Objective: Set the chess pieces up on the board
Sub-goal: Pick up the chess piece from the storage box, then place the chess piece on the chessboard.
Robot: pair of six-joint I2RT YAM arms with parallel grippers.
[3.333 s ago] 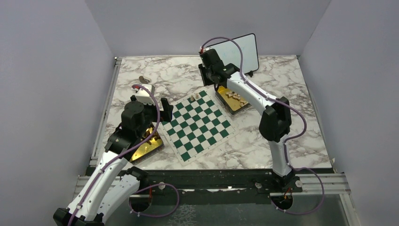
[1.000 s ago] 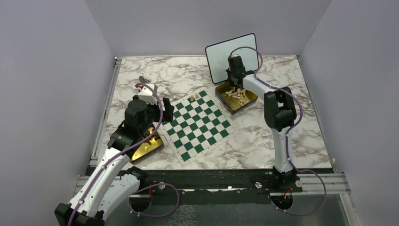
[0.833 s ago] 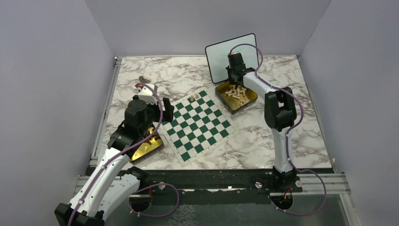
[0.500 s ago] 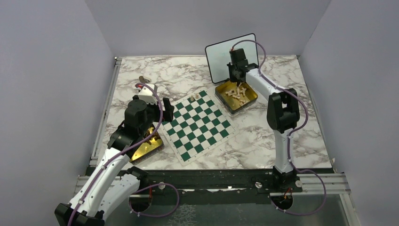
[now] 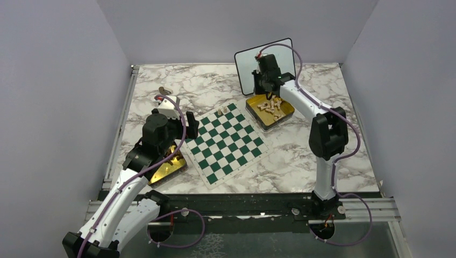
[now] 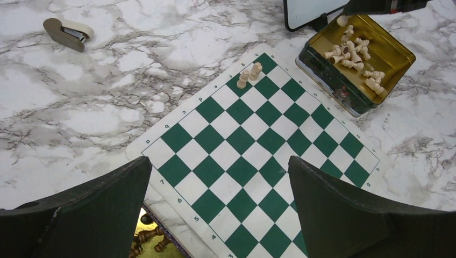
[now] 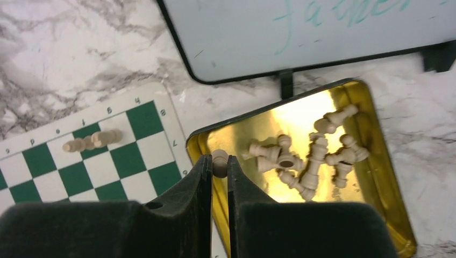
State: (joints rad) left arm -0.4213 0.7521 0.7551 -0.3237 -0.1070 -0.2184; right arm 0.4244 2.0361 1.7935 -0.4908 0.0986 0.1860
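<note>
The green and white board (image 5: 226, 141) lies mid-table, and two pale chess pieces (image 5: 222, 111) (image 6: 250, 74) stand at its far corner. Several more pale pieces (image 7: 309, 156) lie jumbled in a gold tin (image 5: 270, 111) beside the board. My right gripper (image 7: 218, 164) hangs above that tin's left rim, shut on one pale piece (image 7: 219, 161) whose rounded top pokes out between the fingertips. Over the board's near left side my left gripper (image 6: 219, 183) stands wide open with nothing between its fingers. Dark brown pieces (image 6: 148, 242) show in a second gold tin (image 5: 164, 167) under the left arm.
A small framed whiteboard (image 5: 258, 63) stands upright right behind the pale pieces' tin, close to the right wrist. A beige stapler-like object (image 6: 67, 33) lies on the marble at the far left. Grey walls close in the table on three sides.
The right gripper has risen out of the gold tin with a pale piece in its fingertips and drifted slightly left toward the board. The left arm has stayed still.
</note>
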